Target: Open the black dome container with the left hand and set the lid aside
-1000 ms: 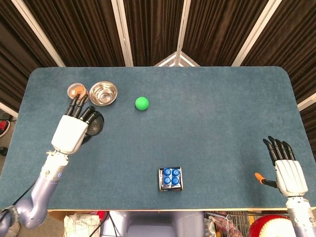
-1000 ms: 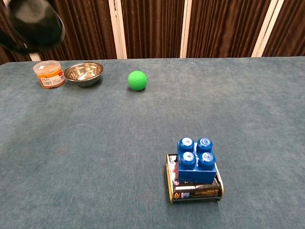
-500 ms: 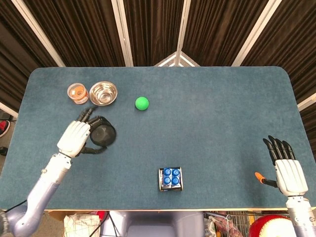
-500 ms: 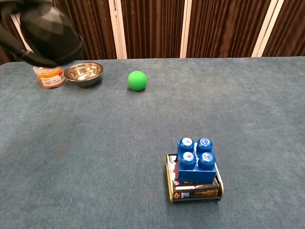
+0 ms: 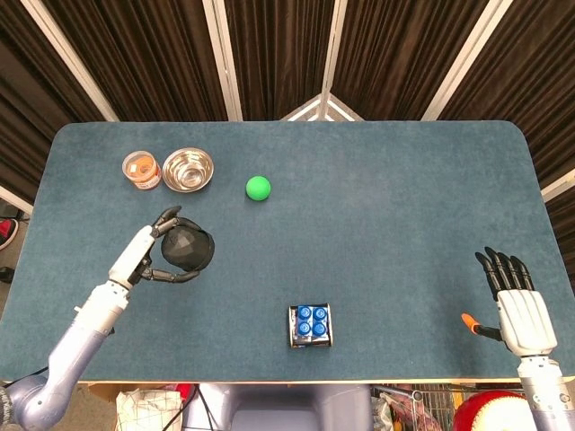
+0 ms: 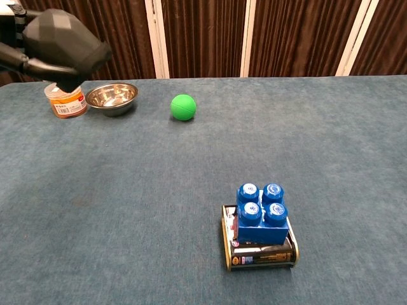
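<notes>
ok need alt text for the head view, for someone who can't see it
Overhead view of a blue table: the robot's left hand holds a black dome lid near the left side, beyond it an orange jar, steel bowl and green ball. The right hand rests open at the near right.
</notes>
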Robot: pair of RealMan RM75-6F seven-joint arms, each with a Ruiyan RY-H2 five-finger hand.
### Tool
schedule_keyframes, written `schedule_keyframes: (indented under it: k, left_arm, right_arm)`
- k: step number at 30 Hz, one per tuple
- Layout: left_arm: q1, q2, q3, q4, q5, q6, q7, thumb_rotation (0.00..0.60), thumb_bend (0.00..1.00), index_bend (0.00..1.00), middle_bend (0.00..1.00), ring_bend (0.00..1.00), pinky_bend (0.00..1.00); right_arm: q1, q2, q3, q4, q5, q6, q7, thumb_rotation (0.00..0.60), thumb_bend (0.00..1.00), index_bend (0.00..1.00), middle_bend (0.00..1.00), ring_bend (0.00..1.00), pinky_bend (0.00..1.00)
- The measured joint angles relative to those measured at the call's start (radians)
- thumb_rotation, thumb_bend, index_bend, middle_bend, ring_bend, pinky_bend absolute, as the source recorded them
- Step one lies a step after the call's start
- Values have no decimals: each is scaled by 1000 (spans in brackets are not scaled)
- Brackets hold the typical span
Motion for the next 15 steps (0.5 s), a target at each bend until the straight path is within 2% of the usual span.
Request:
schedule_keyframes:
  k: [2, 6, 9, 12, 15]
  left_arm:
    - [-1, -31, 10, 39, 26, 42, 125, 600, 382, 462, 423, 0, 0]
    - [-6, -117, 30, 141, 60, 126, 493, 600, 382, 462, 422, 0, 0]
    - [-16, -190, 42, 225, 64, 169, 710, 600, 381, 462, 419, 0, 0]
    - [-30, -249, 49, 286, 54, 187, 829, 600, 372, 461, 415, 0, 0]
    - [-53, -309, 54, 331, 25, 184, 852, 600, 366, 460, 406, 0, 0]
  right_arm:
    - [0, 1, 0, 0, 0, 0, 3, 600, 185, 31, 0, 0, 0]
    - [0, 4, 1, 0, 3, 0, 9, 600, 185, 32, 0, 0, 0]
    - [1, 5, 2, 3, 6, -4, 12, 600, 185, 31, 0, 0, 0]
    - [2, 5, 3, 4, 8, -6, 14, 600, 184, 31, 0, 0, 0]
    - [2, 5, 1, 7, 10, -8, 19, 600, 184, 31, 0, 0, 0]
